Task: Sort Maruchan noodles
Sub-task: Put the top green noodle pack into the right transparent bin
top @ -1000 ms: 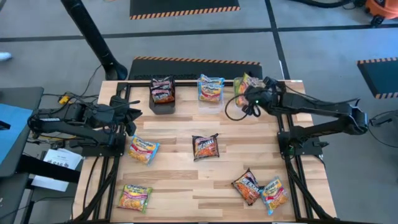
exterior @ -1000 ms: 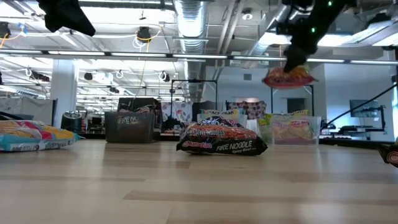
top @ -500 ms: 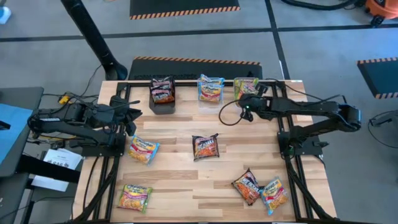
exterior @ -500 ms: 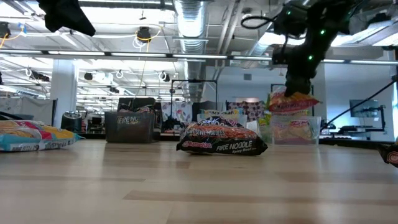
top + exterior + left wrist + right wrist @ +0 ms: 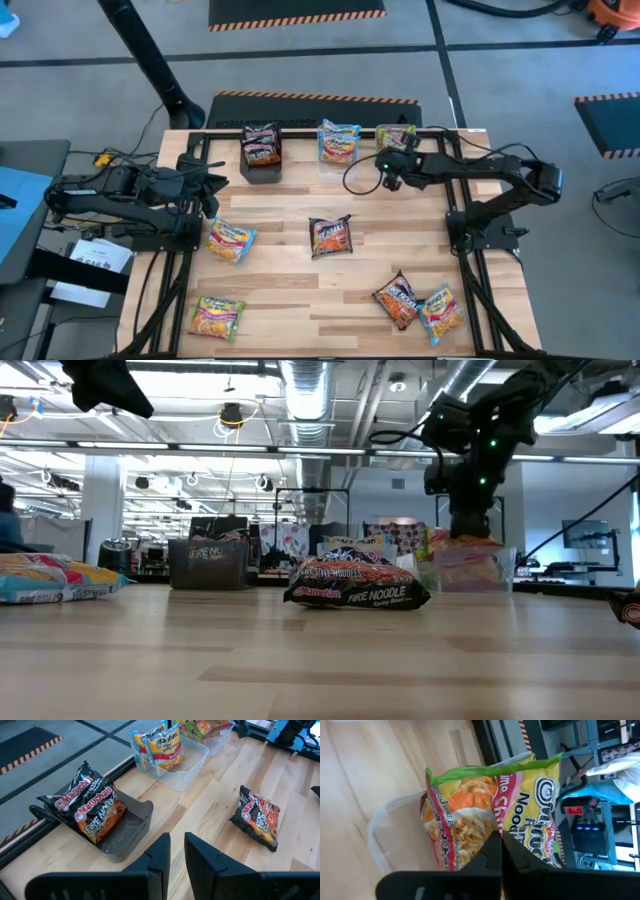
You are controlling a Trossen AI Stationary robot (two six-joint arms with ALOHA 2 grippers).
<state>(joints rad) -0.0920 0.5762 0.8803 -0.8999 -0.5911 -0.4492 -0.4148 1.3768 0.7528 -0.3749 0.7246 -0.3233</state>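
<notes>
While the right end effector (image 5: 388,172) is hanging over the clear tub (image 5: 385,827) at the far edge of the desk (image 5: 300,285), with its fingers pressed together and the green-edged packet between them, we are finishing one drop: the green-edged packet (image 5: 470,820) is going into that tub. Five packets are lying loose on the desk, so we are guessing the dark packet (image 5: 331,236) in the middle comes next. The left end effector (image 5: 177,852) is waiting by the left side, its fingers nearly together and holding nothing.
</notes>
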